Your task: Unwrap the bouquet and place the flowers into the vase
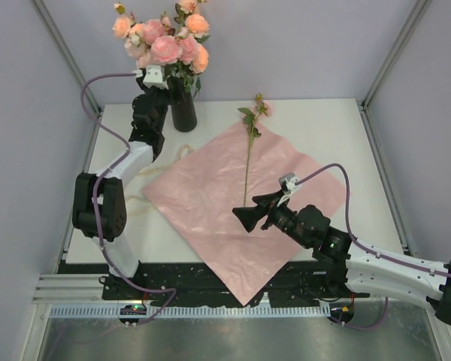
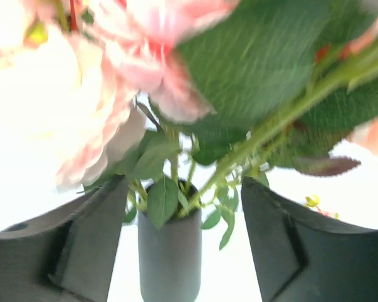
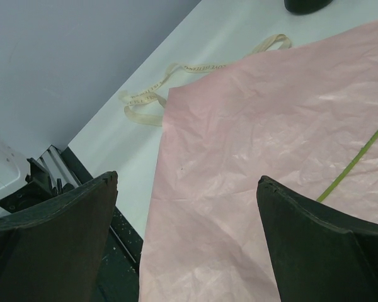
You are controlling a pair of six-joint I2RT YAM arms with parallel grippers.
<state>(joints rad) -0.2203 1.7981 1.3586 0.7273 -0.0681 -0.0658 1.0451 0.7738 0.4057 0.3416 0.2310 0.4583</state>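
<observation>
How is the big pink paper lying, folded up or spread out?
Spread out. The crinkly pink wrapping paper lies flat on the white table, one rose stem across it.

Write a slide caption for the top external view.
Roses stand in the black vase by the open left gripper; one stem lies on the pink wrapping sheet.

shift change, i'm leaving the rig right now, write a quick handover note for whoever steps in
Left gripper: open, at the tall black vase.
Right gripper: open, empty, over the pink wrapping sheet.
Done: sheet opened flat, cream ribbon off on the table; most peach-pink roses stand in the vase.
To do: one long-stemmed flower lies on the sheet; put it in the vase.
</observation>
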